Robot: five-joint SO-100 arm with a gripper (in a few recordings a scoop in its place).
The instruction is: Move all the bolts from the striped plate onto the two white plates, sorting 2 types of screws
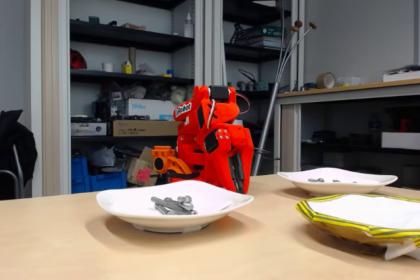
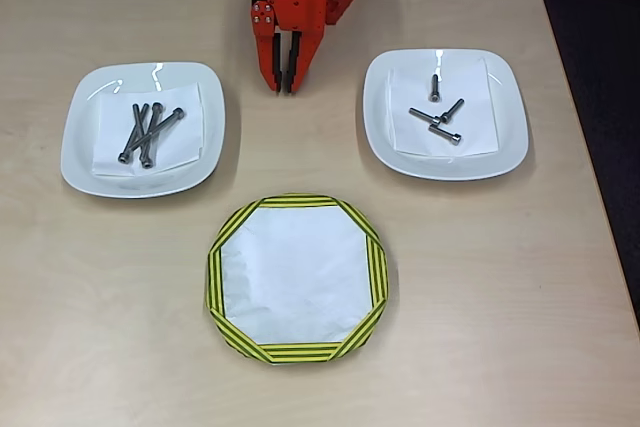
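The striped plate (image 2: 215,282) (image 1: 328,221) lies at the front middle of the table, and its white centre is bare. Several long bolts (image 2: 148,132) (image 1: 174,204) are heaped crosswise on the left white plate (image 2: 75,137) (image 1: 111,201). Four short bolts (image 2: 440,117) (image 1: 316,180) lie on the right white plate (image 2: 510,137) (image 1: 380,180). My orange arm is folded at the back of the table. Its gripper (image 2: 285,85) (image 1: 237,185) points down between the two white plates, shut with nothing in it, apart from all plates.
White paper sheets line both white plates. Behind the table stand shelves with boxes and a workbench. The table's right edge runs close to the right plate in the overhead view. Bare tabletop lies along the front and on both sides of the striped plate.
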